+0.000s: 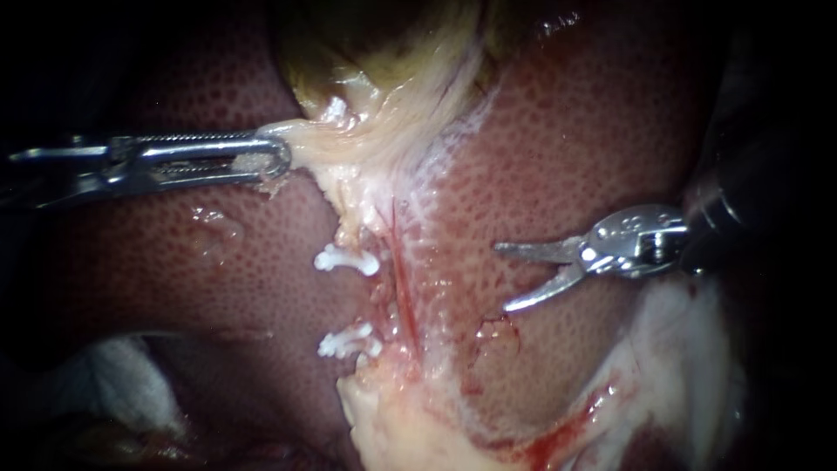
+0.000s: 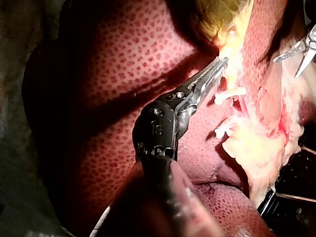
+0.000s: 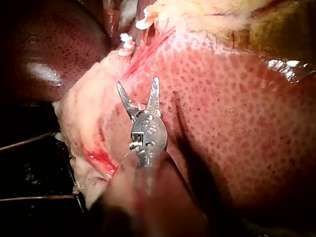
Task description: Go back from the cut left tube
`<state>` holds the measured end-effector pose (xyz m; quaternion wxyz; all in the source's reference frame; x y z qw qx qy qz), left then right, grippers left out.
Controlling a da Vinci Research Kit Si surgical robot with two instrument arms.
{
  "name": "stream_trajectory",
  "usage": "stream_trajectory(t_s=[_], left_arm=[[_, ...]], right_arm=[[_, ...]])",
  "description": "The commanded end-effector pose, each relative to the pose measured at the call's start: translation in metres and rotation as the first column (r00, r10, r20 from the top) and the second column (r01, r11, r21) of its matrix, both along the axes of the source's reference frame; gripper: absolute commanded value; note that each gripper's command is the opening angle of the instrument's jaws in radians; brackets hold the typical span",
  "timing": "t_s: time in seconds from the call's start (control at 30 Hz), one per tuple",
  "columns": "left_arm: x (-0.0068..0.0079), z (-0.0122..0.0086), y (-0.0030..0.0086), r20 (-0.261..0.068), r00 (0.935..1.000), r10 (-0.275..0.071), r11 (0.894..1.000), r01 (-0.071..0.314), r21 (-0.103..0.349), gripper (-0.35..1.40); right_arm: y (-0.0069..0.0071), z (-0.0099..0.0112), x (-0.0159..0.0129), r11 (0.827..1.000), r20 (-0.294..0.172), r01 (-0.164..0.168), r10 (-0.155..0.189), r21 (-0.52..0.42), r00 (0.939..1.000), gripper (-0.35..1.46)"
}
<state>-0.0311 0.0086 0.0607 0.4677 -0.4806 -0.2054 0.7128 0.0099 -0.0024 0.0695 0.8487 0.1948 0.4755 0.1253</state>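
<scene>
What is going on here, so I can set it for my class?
The left instrument is shut on pale tissue just below the gallbladder. The right instrument hangs over the liver with its jaws open, gripping nothing, well apart from the white clips beside it.

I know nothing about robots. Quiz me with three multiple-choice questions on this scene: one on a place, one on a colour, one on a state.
1. Where is the right instrument? A over the liver, apart from the clips; B between the clips; C on the gallbladder.
2. The clips are: A white; B blue; C black.
3. The jaws of the left instrument are: A wide open; B shut on pale tissue; C hidden.
Answers: A, liver lies behind it; A, both look white; B, both jaws clamp the tissue.
</scene>
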Motion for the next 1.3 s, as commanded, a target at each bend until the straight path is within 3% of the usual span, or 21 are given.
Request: stream_trajectory(t_s=[0.03,0.27,0.7,0.93,1.3], left_arm=[[-0.0001,0.0001,-0.0001,-0.002,1.0000,0.000,1.000,0.000,-0.004,-0.35],[-0.0021,0.0022,-0.0007,-0.007,1.0000,0.005,1.000,-0.005,-0.016,-0.35],[-0.0085,0.0097,-0.0018,-0.030,0.9969,0.073,0.997,-0.074,-0.006,-0.35],[-0.0093,0.0101,-0.0019,-0.031,0.9965,0.078,0.997,-0.078,-0.007,-0.35],[-0.0094,0.0102,-0.0019,-0.032,0.9962,0.081,0.997,-0.081,-0.006,-0.35]], right_arm=[[0.0000,-0.0002,-0.0001,1.000,-0.005,0.001,-0.001,0.005,1.0000,1.43],[-0.0002,-0.0002,-0.0001,1.000,-0.004,-0.002,0.002,0.003,1.0000,1.43],[-0.0003,-0.0005,0.0000,1.000,-0.010,-0.002,0.002,-0.002,0.9999,1.43],[-0.0003,-0.0005,-0.0001,1.000,-0.010,-0.002,0.002,-0.002,0.9999,1.43],[-0.0003,-0.0006,-0.0002,1.000,-0.010,-0.002,0.002,-0.001,0.9999,1.43]])
